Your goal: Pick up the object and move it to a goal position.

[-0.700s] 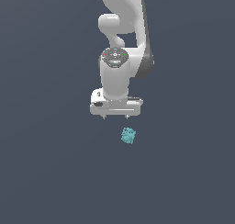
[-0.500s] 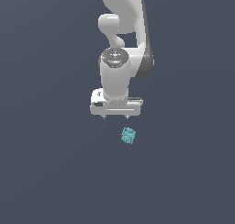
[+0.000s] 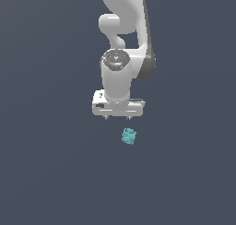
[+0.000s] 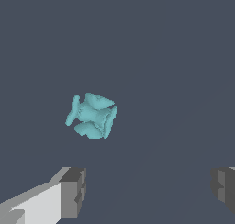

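Observation:
The object is a small teal, bumpy, roughly cube-shaped lump lying on the dark grey floor. In the exterior view my white gripper hangs just above it and slightly toward the exterior view's left, not touching it. The wrist view shows the object ahead of the gripper, closer to one grey fingertip than to the other fingertip. The jaws stand wide apart with nothing between them, so the gripper is open.
The white arm rises behind the gripper toward the top of the exterior view. A plain dark grey surface lies all around.

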Controlling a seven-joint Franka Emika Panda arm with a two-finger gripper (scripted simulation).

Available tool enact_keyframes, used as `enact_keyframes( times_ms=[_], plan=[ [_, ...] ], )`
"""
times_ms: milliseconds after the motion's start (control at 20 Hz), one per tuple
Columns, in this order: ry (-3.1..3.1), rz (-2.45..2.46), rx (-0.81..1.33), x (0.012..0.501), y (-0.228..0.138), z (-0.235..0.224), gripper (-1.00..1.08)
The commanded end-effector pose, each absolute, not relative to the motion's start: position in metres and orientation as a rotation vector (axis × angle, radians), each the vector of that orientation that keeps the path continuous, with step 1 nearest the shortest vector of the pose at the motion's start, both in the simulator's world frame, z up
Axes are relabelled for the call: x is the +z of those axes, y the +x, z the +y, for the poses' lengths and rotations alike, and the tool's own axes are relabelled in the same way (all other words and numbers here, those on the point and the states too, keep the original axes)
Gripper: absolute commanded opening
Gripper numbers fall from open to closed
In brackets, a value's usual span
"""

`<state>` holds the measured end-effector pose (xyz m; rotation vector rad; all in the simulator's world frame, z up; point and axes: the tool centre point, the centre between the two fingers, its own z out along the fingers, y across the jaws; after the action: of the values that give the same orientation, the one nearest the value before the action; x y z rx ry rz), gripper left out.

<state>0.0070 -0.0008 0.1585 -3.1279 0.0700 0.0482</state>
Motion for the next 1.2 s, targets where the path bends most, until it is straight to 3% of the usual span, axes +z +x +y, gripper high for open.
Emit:
enact_keyframes(
  times_ms=[0, 1150],
  plan=[
    [-3.128, 0.074, 0.048, 0.158, 0.007, 0.000, 1.00],
    [-3.100, 0.500, 0.009, 0.102, 0.035, 0.047, 1.00]
  ],
)
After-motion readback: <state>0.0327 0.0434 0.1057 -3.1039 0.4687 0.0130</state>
